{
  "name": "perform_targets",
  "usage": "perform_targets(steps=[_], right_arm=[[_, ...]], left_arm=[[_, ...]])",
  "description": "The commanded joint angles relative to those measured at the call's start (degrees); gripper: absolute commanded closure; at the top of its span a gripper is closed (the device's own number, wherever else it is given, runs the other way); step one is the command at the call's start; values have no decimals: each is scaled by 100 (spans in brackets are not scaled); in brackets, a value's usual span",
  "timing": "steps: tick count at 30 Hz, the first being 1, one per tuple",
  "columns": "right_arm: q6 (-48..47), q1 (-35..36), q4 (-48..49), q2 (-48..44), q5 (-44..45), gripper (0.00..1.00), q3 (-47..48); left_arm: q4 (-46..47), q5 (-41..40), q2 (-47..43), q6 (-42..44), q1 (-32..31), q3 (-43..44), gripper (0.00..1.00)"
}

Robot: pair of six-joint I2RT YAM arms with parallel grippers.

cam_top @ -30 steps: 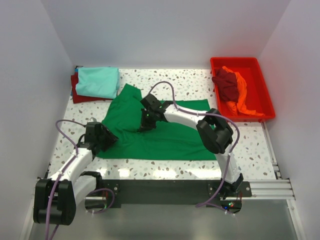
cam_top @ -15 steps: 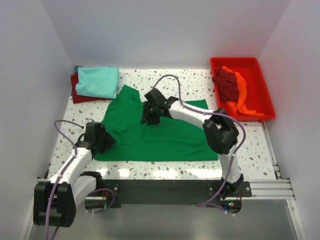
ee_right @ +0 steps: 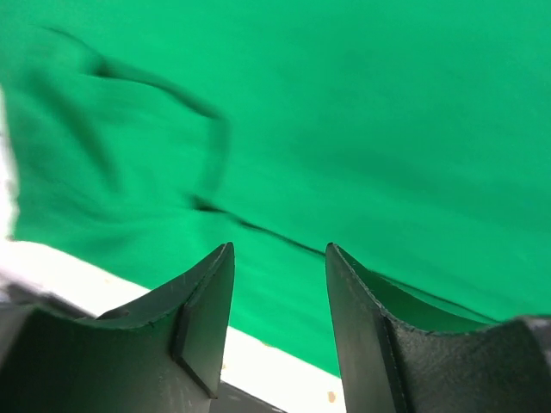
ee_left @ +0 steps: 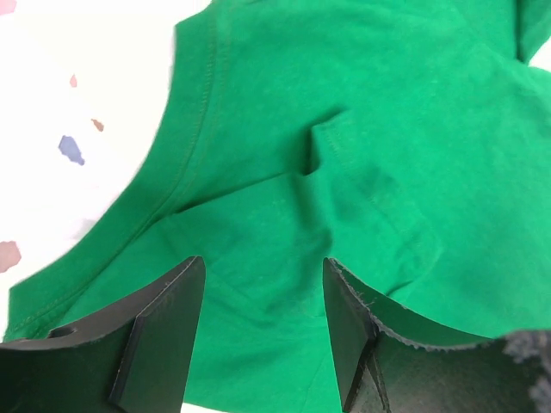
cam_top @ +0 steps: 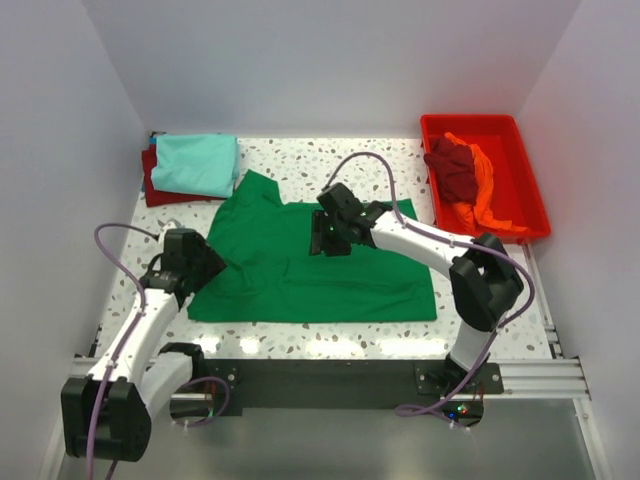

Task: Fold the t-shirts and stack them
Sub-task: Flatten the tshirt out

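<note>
A bright green t-shirt (cam_top: 300, 270) lies spread across the middle of the table, with creases showing in both wrist views (ee_left: 362, 129) (ee_right: 344, 103). My left gripper (cam_top: 208, 266) hovers over the shirt's left edge, open, only cloth below its jaws (ee_left: 263, 267). Over the shirt's upper middle my right gripper (cam_top: 323, 243) is open too and holds nothing (ee_right: 277, 251). At the back left a folded light teal t-shirt (cam_top: 197, 163) rests on a dark red one (cam_top: 152, 186). Another dark red t-shirt (cam_top: 455, 170) and an orange one (cam_top: 487, 197) lie crumpled in the tray.
The red plastic tray (cam_top: 466, 121) stands at the back right. White walls close in the speckled table (cam_top: 350, 160) on the left, the back and the right. A black rail (cam_top: 330, 375) with the arm bases runs along the near edge.
My right gripper has opened, let go of the green cloth and moved right. The shirt now lies flatter and reaches farther right. The left gripper has opened a little wider.
</note>
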Motion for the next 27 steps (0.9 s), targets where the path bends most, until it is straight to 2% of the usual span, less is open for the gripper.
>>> perform_targets(steps=[1, 7, 11, 16, 21, 27], right_arm=[[-155, -298, -87, -366, 234, 49, -596], [-295, -1009, -25, -823, 251, 46, -1318], [-331, -1239, 53, -894, 260, 45, -1697], [-331, -1362, 124, -832, 321, 45, -2188], [-305, -1371, 142, -894, 374, 45, -2611], [-182, -1371, 2, -1104, 462, 45, -2998]], left_arm=[[238, -74, 81, 108, -143, 226, 38], [836, -13, 818, -155, -881, 305, 38], [1538, 374, 1268, -279, -899, -19, 38], [1864, 497, 1549, 28, -899, -231, 38], [1839, 691, 1506, 117, -899, -521, 37], [1619, 725, 1567, -190, -899, -802, 37]])
